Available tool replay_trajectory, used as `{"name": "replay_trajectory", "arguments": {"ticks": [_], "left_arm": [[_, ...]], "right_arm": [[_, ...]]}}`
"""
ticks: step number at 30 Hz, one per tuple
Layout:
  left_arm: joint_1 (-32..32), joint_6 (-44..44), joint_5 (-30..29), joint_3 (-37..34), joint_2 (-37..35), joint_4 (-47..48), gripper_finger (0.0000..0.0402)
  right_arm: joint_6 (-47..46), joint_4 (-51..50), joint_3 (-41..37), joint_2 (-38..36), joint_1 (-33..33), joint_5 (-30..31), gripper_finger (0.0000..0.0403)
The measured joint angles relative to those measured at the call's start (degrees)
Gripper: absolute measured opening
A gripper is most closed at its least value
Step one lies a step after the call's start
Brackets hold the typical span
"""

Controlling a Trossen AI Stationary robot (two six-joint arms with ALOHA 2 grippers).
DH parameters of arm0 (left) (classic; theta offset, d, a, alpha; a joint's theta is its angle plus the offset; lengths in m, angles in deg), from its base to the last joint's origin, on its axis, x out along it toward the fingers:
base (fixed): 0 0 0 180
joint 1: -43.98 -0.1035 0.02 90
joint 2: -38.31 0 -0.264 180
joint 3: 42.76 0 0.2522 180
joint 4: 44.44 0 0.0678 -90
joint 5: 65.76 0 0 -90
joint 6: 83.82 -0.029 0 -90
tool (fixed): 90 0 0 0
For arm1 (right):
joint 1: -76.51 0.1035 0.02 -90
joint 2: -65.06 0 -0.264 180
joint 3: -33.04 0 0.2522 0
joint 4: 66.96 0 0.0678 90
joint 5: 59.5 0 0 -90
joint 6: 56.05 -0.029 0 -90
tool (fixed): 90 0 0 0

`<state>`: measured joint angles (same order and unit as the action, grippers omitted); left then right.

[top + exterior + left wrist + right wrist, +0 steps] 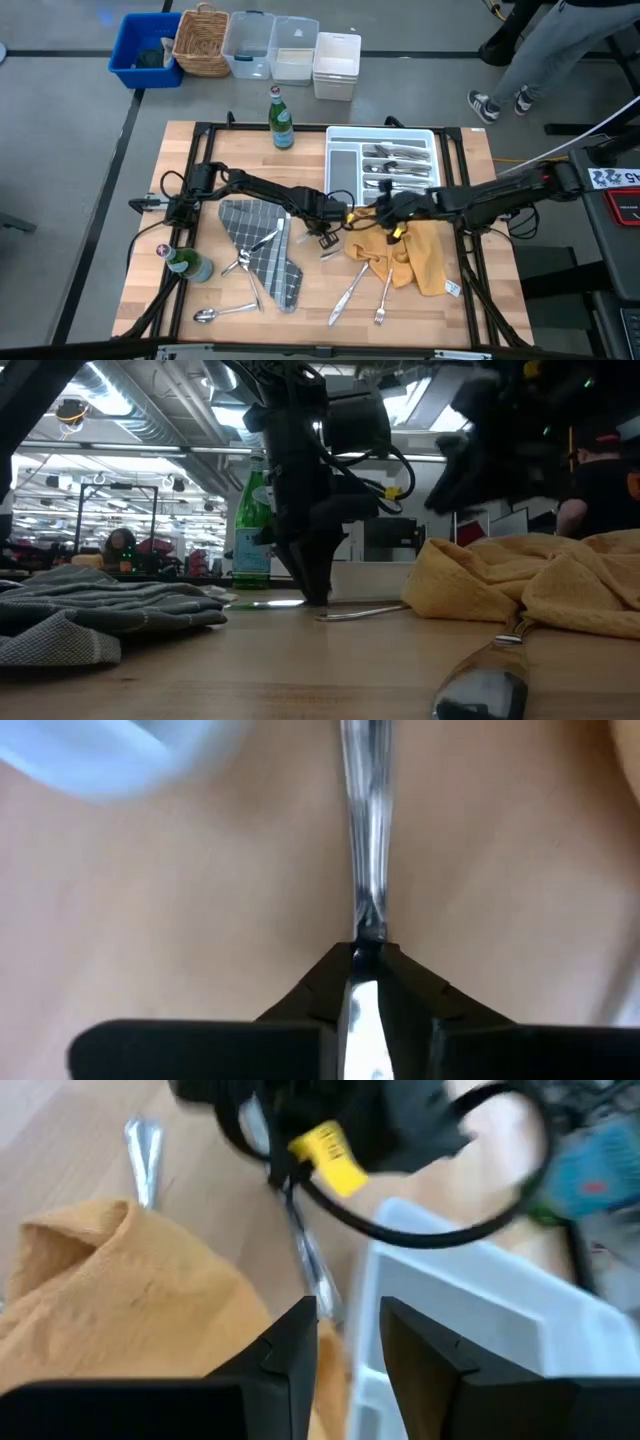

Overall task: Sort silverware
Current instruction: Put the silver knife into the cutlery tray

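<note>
My left gripper [325, 238] points steeply down at the table's middle, shut on a slim shiny piece of silverware [366, 830] that lies on the wood. My right gripper [383, 212] hovers open and holds nothing, above the yellow cloth [405, 255] and the near left corner of the white tray [345, 170]. Several pieces lie in the tray's compartments [395, 165]. Loose pieces lie on the grey checked cloth [265, 240] and on the bare wood near the front edge: a spoon [215, 313], a knife [350, 290] and a fork [384, 300]. My left gripper pinches the piece between its two fingertips [395, 965] at a narrow stretch of its shaft [368, 920]. The fingers come from above, pointing down, one on each side of the shaft. The piece lies flat on the table [360, 613].
A green bottle [282, 120] stands at the table's far edge; another [188, 264] stands near the left side. Bins and a basket [205, 40] sit on the floor beyond. A person's legs [540, 50] show at the far right. Black frame rails run along the table's sides.
</note>
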<state>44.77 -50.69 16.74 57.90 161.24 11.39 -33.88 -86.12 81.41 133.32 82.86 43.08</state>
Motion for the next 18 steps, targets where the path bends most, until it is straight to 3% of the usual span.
{"name": "replay_trajectory", "arguments": {"ticks": [9, 18], "left_arm": [[-0.78, 1.39, -0.02, -0.05, -0.11, 0.47, 0.0001], [-3.04, 0.98, 5.94, 4.75, 0.31, 8.09, 0.0011]], "right_arm": [[-0.02, -5.77, 0.00, -15.71, 0.00, 7.84, 0.0115], [0.09, -8.69, 0.00, -21.79, 0.00, 11.15, 0.0115]]}}
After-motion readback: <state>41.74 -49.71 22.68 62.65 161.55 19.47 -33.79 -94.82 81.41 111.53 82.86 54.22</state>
